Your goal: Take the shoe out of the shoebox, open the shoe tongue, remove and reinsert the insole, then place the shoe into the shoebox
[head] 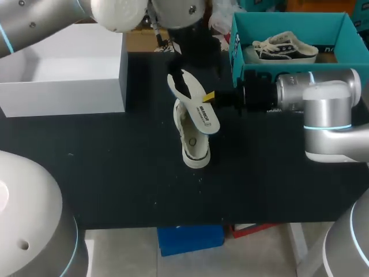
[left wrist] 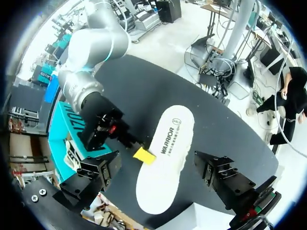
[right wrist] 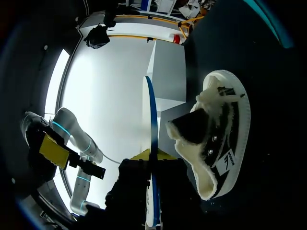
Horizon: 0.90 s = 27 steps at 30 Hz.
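The right gripper (head: pixel 210 97) pinches the white insole (head: pixel 199 107) by one edge, holding it in the air just over the sneaker (head: pixel 193 141) lying on the black table (head: pixel 115 173). Its wrist view shows the insole edge-on, a thin blue line between the yellow tips. From the left gripper (left wrist: pixel 157 165), fingers spread wide and clear of it, the insole's printed face shows. Another sneaker (head: pixel 285 47) sits in the teal shoebox (head: pixel 288 23).
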Each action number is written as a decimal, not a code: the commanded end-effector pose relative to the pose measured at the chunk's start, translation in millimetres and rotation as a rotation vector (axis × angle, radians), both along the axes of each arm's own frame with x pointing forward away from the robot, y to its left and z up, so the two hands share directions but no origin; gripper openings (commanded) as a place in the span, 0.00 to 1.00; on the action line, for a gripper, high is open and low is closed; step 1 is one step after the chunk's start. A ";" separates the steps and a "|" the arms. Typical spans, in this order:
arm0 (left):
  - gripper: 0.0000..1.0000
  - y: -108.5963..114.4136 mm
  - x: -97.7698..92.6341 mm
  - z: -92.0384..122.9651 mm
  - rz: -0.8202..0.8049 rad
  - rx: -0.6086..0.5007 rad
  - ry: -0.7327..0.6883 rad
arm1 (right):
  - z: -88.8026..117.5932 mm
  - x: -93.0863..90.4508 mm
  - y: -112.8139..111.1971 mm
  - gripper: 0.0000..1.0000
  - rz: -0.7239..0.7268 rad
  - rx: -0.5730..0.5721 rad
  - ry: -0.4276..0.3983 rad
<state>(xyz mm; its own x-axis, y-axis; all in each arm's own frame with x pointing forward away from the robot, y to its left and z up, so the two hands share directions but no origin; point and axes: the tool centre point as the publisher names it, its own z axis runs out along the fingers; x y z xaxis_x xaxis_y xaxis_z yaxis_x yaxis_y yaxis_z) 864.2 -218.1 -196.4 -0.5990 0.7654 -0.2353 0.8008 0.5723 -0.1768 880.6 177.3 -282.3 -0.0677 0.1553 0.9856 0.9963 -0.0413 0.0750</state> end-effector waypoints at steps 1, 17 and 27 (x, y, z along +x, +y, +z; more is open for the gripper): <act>1.00 19.4 1.4 -4.3 0.021 -0.180 -0.079 | -0.1 -0.2 1.1 0.00 -0.002 -0.002 0.000; 1.00 14.4 -4.9 -0.6 -0.003 -0.219 -0.149 | -0.1 -0.2 1.1 0.00 -0.002 -0.002 0.000; 1.00 37.2 -35.0 -22.5 -0.015 -0.295 -0.327 | -0.1 -0.2 1.1 0.00 -0.002 -0.002 0.000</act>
<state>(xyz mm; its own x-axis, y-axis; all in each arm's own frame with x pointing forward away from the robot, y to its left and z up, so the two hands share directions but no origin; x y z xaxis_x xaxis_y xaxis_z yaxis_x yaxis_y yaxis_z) 842.0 -198.5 -213.7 -0.4907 0.7457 -0.4508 0.8528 0.5172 -0.0728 880.6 177.4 -282.4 -0.0678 0.1552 0.9855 0.9963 -0.0414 0.0750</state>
